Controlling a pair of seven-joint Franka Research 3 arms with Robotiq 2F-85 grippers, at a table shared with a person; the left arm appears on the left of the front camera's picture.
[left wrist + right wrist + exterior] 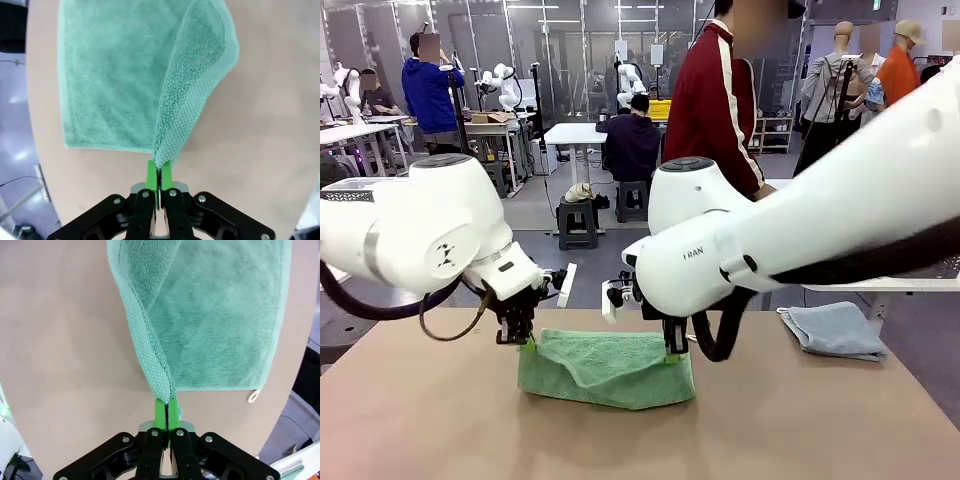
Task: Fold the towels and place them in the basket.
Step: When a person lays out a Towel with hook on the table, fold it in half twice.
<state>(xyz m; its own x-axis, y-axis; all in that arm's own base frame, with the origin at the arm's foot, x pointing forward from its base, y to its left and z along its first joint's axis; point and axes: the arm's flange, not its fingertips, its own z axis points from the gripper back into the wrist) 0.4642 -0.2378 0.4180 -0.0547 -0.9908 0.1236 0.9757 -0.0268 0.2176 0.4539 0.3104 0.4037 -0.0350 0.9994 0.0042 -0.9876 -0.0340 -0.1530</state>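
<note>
A sea-green towel (605, 368) lies on the table's middle, its near edge lifted at both corners. My left gripper (529, 344) is shut on the towel's left corner, and the cloth (150, 75) hangs from its pinched green pads (151, 172). At the right corner my right gripper (674, 354) is also shut, its pads (160, 410) clamped on the towel (220, 315); a small white loop (254, 396) shows at the flat edge. A grey-blue towel (835, 330) lies folded at the table's far right. The basket is out of view.
A person in a dark red jacket (715, 95) stands beyond the far side of the tan table (420, 420). Bare tabletop runs in front of and beside the green towel.
</note>
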